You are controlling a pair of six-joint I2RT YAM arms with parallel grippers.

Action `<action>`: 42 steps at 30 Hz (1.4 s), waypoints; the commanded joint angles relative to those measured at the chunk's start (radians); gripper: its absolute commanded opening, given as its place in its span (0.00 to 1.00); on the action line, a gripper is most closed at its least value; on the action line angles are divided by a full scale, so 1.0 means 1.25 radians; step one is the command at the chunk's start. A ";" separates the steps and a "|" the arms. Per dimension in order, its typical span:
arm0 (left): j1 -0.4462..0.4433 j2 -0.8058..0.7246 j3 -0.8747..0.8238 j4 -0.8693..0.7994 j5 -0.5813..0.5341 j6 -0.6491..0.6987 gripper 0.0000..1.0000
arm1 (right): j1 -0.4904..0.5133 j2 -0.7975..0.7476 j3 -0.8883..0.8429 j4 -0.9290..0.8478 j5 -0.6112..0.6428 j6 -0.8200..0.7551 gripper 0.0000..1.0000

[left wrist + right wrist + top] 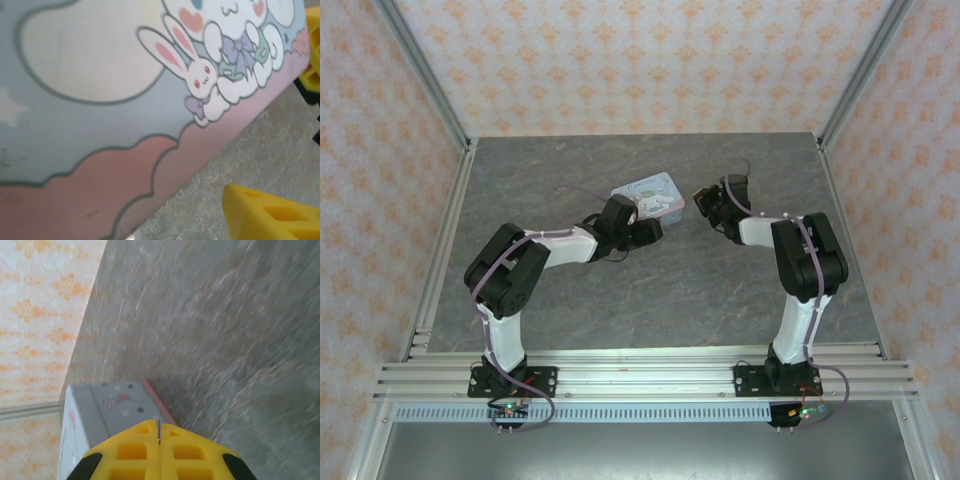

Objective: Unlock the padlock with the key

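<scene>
Start at the right gripper [159,439]. Pressed shut, yellow fingers [132,447] flat against each other, nipping a thin metal sliver in the seam, taken here for the key [158,426], with barely an edge poking past the tips. Hangs just to the right of the cartoon-printed tin box [107,407], with the grey table [225,340] beyond. Cannot tell whether touching the tin or just clear of it.

Across to the left gripper [275,130]. Jaws apart, clamped on nothing, parked just beside the tin's pink-and-blue printed wall, with bare table between the tips. From above, sits at the tin's near side, opposite the right gripper at its right side.

As for the padlock: too small to pick out with any certainty, presumably on or by the tin.

Judged as the approach with the key, lock not yet entered. To do it well:
- Brace first, closing the left jaws on whatever carries the lock, so nothing swivels away under the push.
- Bring the key in slowly, with the blade square to the keyway.
- Hold the pinch firm. With so little metal showing, a nudge could tilt or drop it.
- Back off and realign rather than force it.
- Turn by rolling the wrist about the key's own axis, not by sweeping sideways.
</scene>
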 commanded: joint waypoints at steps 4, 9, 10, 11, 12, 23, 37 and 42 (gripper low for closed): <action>0.022 -0.006 -0.001 -0.020 -0.035 0.059 0.69 | 0.059 -0.045 -0.022 0.036 -0.032 0.013 0.00; 0.032 -0.007 0.007 -0.055 -0.048 0.112 0.75 | 0.074 -0.126 -0.094 0.043 -0.021 0.007 0.00; 0.032 -0.009 0.010 -0.071 -0.060 0.124 0.76 | 0.071 -0.147 -0.106 0.027 -0.007 -0.005 0.00; 0.032 -0.010 0.010 -0.080 -0.066 0.134 0.78 | 0.070 -0.165 -0.112 0.006 0.004 -0.022 0.00; 0.032 -0.012 0.015 -0.096 -0.074 0.149 0.79 | 0.068 -0.184 -0.114 -0.019 0.018 -0.039 0.00; 0.031 -0.058 -0.046 -0.091 -0.211 0.183 0.85 | 0.058 -0.190 -0.027 -0.071 -0.019 -0.078 0.00; 0.030 0.008 -0.049 0.061 -0.069 0.209 0.71 | 0.072 -0.034 0.112 -0.022 -0.113 -0.036 0.00; 0.024 0.054 -0.034 0.073 -0.096 0.218 0.71 | 0.073 -0.006 0.112 -0.008 -0.119 -0.027 0.00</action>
